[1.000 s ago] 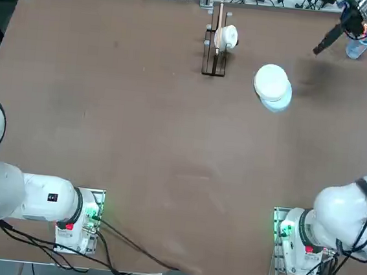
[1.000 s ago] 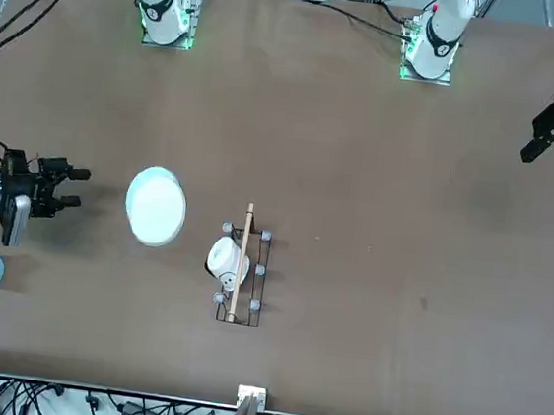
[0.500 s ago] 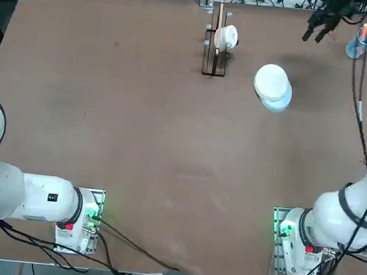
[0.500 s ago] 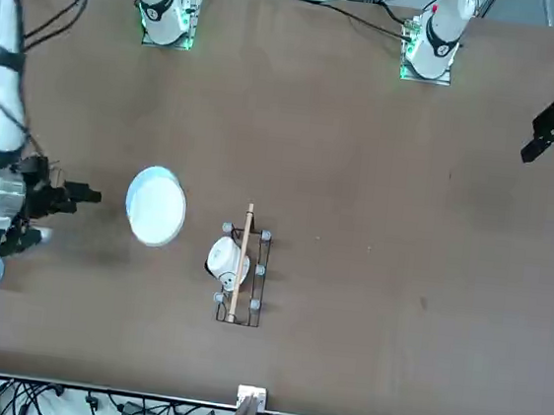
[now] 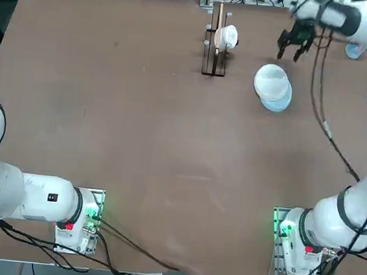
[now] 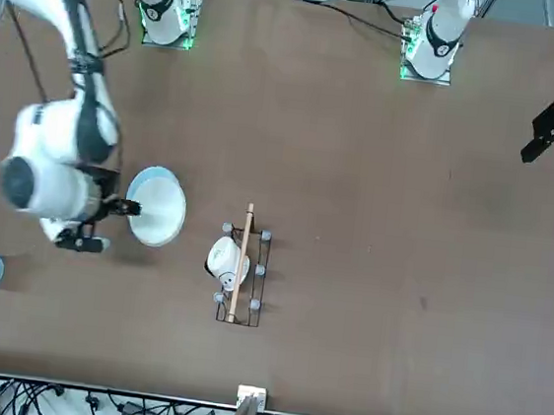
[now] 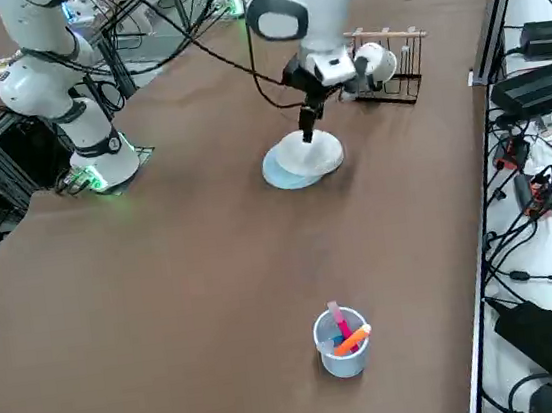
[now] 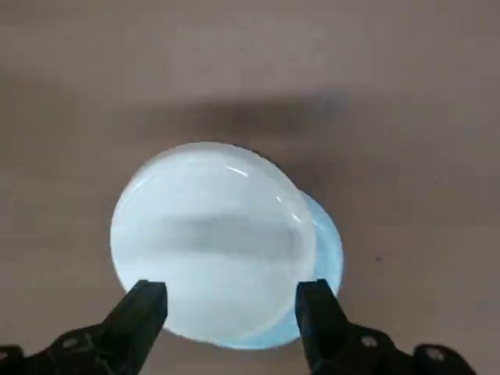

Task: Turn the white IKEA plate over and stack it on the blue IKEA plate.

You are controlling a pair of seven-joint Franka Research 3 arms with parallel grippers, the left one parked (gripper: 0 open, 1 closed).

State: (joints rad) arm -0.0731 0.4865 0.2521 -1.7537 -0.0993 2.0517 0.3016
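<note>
The white IKEA plate (image 5: pixel 271 81) lies on the blue IKEA plate (image 5: pixel 279 106), shifted a little so that a light-blue crescent shows at one side. In the wrist view the white plate (image 8: pixel 211 238) fills the middle and the blue plate (image 8: pixel 328 244) peeks out beside it. My right gripper (image 5: pixel 289 51) hovers just beyond the far edge of the stack, open, with nothing between its fingers (image 8: pixel 148 301). From the side, the gripper (image 7: pixel 308 122) hangs above the white plate (image 7: pixel 310 152).
A wooden rack (image 5: pixel 215 49) holding a small white cup (image 5: pixel 228 36) stands left of the plates. A translucent blue cup with pens (image 7: pixel 341 342) sits near the far right corner of the table.
My right gripper has swung from the far right corner, near the blue cup, leftward and down to the far edge of the stacked plates. The plates have not moved.
</note>
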